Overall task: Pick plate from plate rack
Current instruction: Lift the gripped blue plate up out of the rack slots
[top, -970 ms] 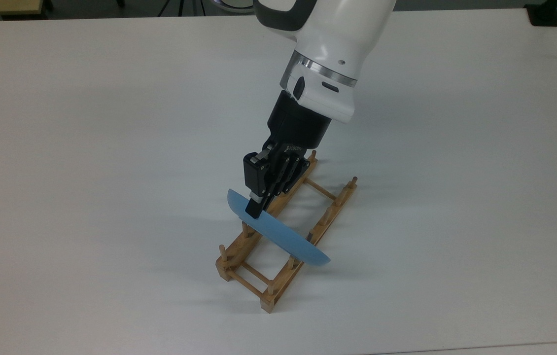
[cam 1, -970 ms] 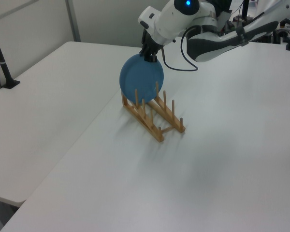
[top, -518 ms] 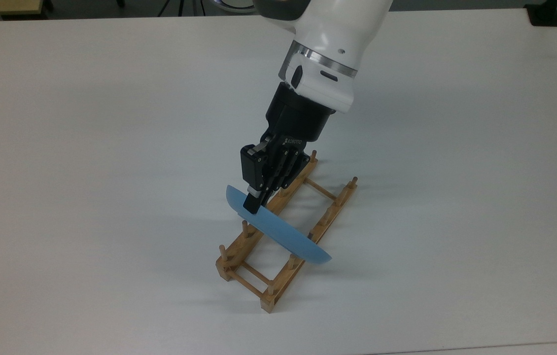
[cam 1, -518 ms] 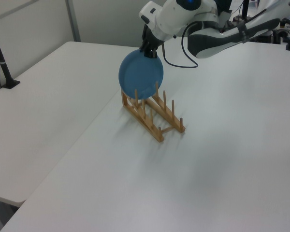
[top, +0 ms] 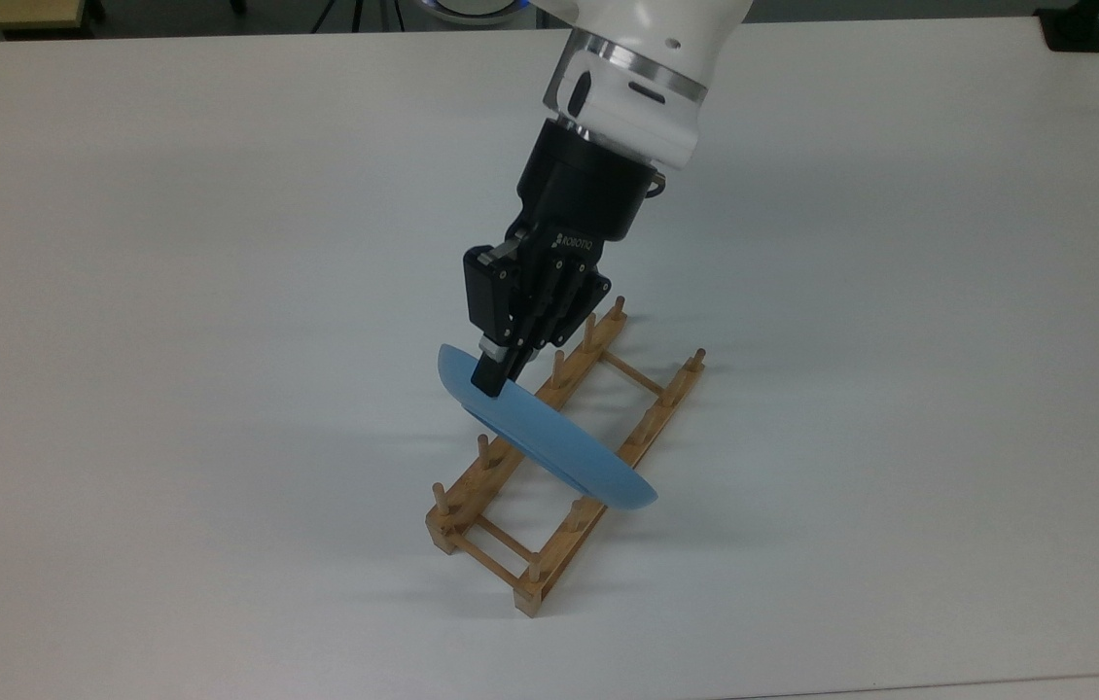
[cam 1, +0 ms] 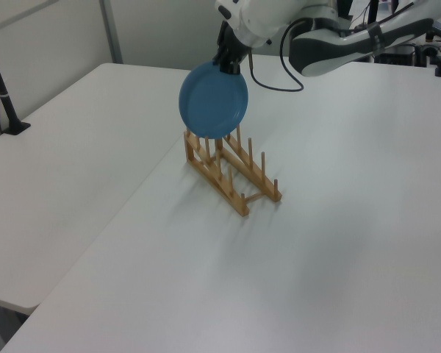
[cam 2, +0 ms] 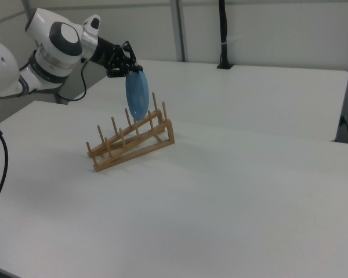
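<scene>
The light-blue plate (top: 549, 442) (cam 1: 213, 100) (cam 2: 137, 95) hangs upright, its lower edge level with the peg tips of the wooden plate rack (top: 559, 457) (cam 1: 231, 173) (cam 2: 130, 142). My gripper (top: 491, 379) (cam 1: 228, 65) (cam 2: 130, 69) is shut on the plate's top rim. In the left view the plate's round face shows above the rack's far end. In the right view the plate is edge-on over the rack's higher end. The rack stands on the white table (top: 219, 292).
A black post (cam 1: 0, 88) with a clamp base stands at the left view's far left edge of the table. Another black post (cam 2: 223, 35) rises behind the table in the right view. A black block (top: 1075, 29) sits at the top view's upper right corner.
The gripper has lifted the plate upward, so its lower edge has risen from between the rack's pegs to about their tips. The rack has stayed in place.
</scene>
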